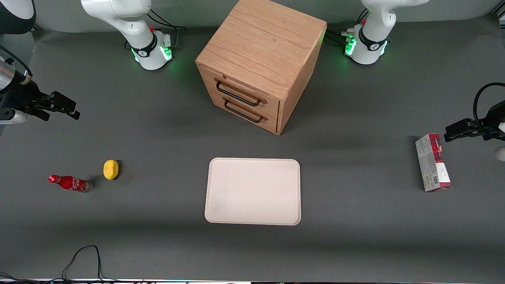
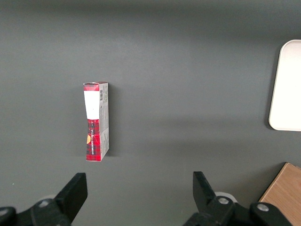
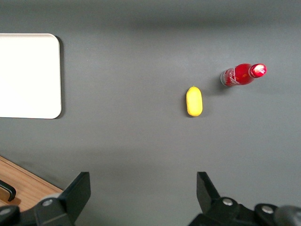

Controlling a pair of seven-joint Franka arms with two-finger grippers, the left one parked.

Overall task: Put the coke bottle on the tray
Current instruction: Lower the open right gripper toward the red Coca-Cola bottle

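- Nothing of the job is showing as done; the coke bottle is lying on the grey table toward the working arm's end, not on the tray; the tray is sitting bare near the middle of the table, in front of the wooden drawer cabinet and closer to the table's front edge than it.
- Every step is still waiting, by the look of it: reaching, gripping, lifting, carrying across and setting down.
- The gripper is hanging above the table near the working arm's end edge, farther from the front camera than the bottle; its two fingers are spread wide and are grasping nothing, as the right wrist view is showing with both fingers apart over bare table.
- The bottle is lying well apart from the gripper, with open table between them; it is on its side, so far as both views suggest, red cap away from the tray and clear base toward it.
- A lemon is sitting just beside the bottle, on the tray's side of it and slightly farther from the front camera, apparently not touching; the carry is likely needing to be clearing it.
- A red-and-grey box is lying toward the parked arm's end, playing no part.
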